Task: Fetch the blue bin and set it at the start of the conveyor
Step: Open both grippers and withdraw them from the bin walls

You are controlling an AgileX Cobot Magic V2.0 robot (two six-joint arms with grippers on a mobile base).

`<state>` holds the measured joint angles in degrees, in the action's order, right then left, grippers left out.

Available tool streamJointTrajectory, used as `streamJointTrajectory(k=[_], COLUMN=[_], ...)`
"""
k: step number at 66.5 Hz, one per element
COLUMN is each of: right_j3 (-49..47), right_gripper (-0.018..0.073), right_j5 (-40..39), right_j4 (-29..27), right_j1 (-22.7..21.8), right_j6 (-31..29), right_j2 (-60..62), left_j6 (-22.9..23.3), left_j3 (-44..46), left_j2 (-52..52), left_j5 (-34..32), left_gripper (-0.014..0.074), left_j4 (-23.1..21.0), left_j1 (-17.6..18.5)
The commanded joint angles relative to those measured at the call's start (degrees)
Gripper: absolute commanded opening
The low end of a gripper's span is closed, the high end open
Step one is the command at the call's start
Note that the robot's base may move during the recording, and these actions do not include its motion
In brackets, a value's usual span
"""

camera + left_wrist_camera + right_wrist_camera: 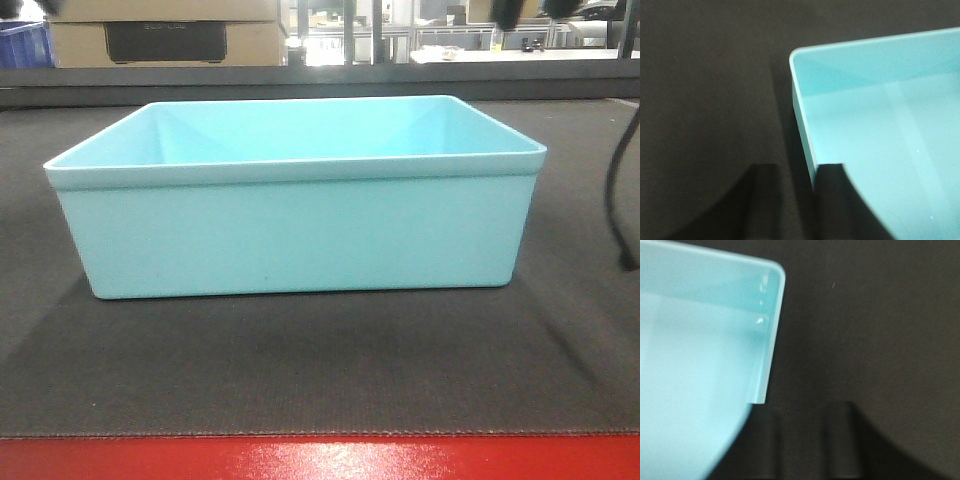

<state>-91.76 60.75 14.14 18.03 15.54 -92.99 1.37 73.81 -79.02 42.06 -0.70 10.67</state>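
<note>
The blue bin (300, 235), a light aqua tub, stands upright and empty on the dark grey belt of the conveyor start (300, 370), just behind its red front edge (320, 458). In the left wrist view my left gripper (797, 172) is open above the blue bin's (880, 125) left wall. One finger is over the belt and the other over the bin's inside. My right gripper (802, 410) is open beside the blue bin's (700, 350) right wall. Its inner finger (765, 440) covers the rim and only belt shows in the gap.
A cardboard box (165, 35) and a dark royal-blue bin (22, 45) stand behind the belt's far rail. A black cable (615, 190) hangs down onto the belt at the right. Benches fill the background.
</note>
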Motion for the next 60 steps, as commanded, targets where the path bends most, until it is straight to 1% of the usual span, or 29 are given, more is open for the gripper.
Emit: streamJointTrajectory(k=[1,8,14,23,27,32,35,45,54,60], right_j3=[0.96,4.56,9.48,19.01,23.87,30.86,34.53,48.45,58.64,63.28], right_gripper=[-0.0168,-0.016,-0.016,-0.016,-0.016,-0.016,-0.016,-0.016,-0.016,-0.0162], right_j5=[-0.77,-2.94,-5.26,-10.35,-13.19,-18.97,-21.57,-34.24,-42.02,-45.9], right_j4=[1.77,2.06,1.61,-2.9,-3.17,-2.5,-2.5,-2.5,-2.27,-2.26], right_j1=[-0.26,-1.61,-4.36,-10.22,-11.81,-12.17,-12.17,-12.17,-12.17,-12.17], right_j6=[-0.4,-0.4,0.3,0.3,0.3,0.3,0.3,0.3,0.07,0.07], right_j2=[3.95,7.7,10.89,16.72,19.54,24.33,26.85,38.17,47.91,54.3], left_j6=[-0.29,-0.29,0.35,0.35,0.35,0.35,0.35,0.35,0.35,0.35], left_j3=[-1.5,-5.36,-10.42,-19.77,-24.25,-29.95,-33.46,-43.0,-49.12,-51.85], left_j2=[4.39,8.86,12.71,18.69,21.32,25.63,27.98,37.46,45.92,52.14], left_j5=[0.01,-1.94,-4.53,-9.36,-11.36,-14.86,-16.63,-22.38,-24.62,-24.73], left_gripper=[-0.0115,-0.0111,-0.0111,-0.0111,-0.0111,-0.0111,-0.0111,-0.0111,-0.0111,-0.0111], left_j4=[2.46,2.43,2.31,0.7,0.7,0.7,0.7,0.7,0.7,0.7], left_j1=[-0.35,-1.29,-2.98,-6.43,-7.45,-8.24,-8.24,-8.24,-8.24,-8.24])
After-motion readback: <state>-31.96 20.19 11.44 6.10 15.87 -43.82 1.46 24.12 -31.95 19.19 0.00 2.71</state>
